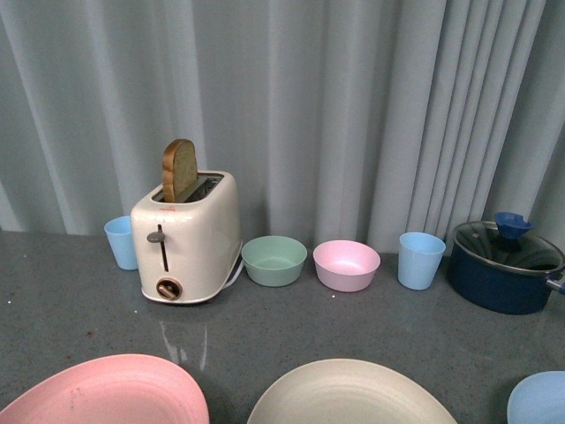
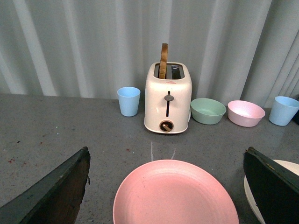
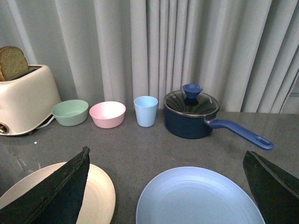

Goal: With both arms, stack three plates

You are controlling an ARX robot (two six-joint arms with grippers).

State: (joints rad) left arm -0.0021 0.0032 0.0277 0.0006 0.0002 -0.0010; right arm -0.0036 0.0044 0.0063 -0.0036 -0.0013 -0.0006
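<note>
Three plates lie apart along the near edge of the grey counter: a pink plate (image 1: 110, 393) at the left, a cream-beige plate (image 1: 349, 395) in the middle, a light blue plate (image 1: 540, 399) at the right. My left gripper (image 2: 174, 186) hangs open above the pink plate (image 2: 175, 193), its dark fingers (image 2: 56, 191) wide on either side. Over the light blue plate (image 3: 198, 198) my right gripper (image 3: 174, 186) is open too, one finger (image 3: 58, 191) covering part of the cream-beige plate (image 3: 100, 193). Neither gripper shows in the front view.
At the back stand a cream toaster (image 1: 187, 237) with a toast slice, a light blue cup (image 1: 121, 242), a green bowl (image 1: 274, 260), a pink bowl (image 1: 346, 264), another blue cup (image 1: 419, 260) and a dark blue lidded saucepan (image 1: 503, 265). A grey curtain hangs behind.
</note>
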